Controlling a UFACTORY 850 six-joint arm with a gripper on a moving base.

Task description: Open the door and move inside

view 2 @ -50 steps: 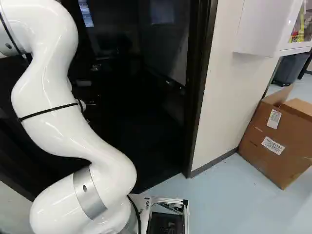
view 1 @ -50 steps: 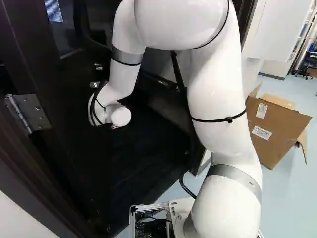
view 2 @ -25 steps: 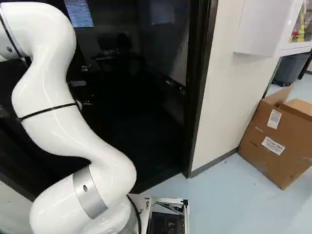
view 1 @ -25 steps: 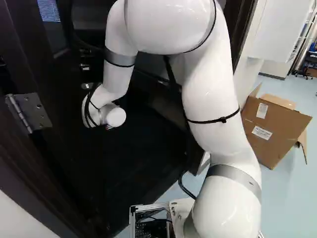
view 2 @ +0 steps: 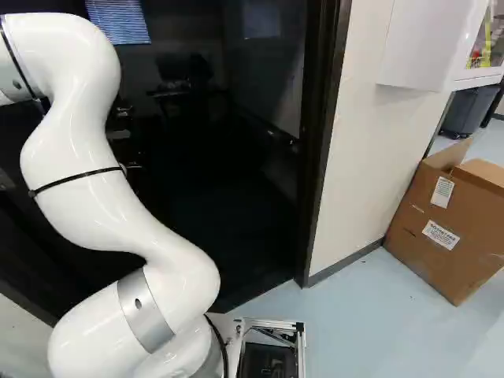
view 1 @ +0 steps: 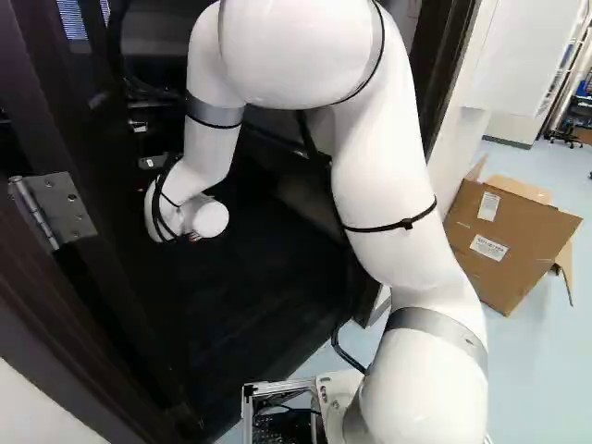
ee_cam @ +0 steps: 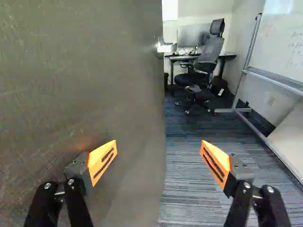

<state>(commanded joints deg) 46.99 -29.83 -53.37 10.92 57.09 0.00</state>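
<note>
The gripper (ee_cam: 159, 151) is not holding anything: its two fingers stand wide apart. The door (ee_cam: 85, 71) is part way open. Its big flat side is in front of one finger, very near it or touching it, I can't tell which. The other finger is out past the door's edge, over the gap. The shiny handle (ee_cam: 165, 46) is ahead of the gripper, at that same edge.

What could go wrong? If the arm (view 2: 126, 228) pushes too lightly or slides off the edge, the door could swing back and bump it. If the gripper goes straight on, the edge could end up between the fingers and get stuck. The handle might catch on a finger or a cable too. If the base rolls in too soon, it could hit the door frame (view 2: 319, 142), because the arm takes up a lot of the gap.

Further in, ahead of the gripper, are a chair (ee_cam: 208, 54) and a desk (ee_cam: 189, 57). The feet of the white board (ee_cam: 286, 42) poke out on the side away from the door, so a wide turn could hit them. The next job is likely to push the door further, then roll in slowly.
</note>
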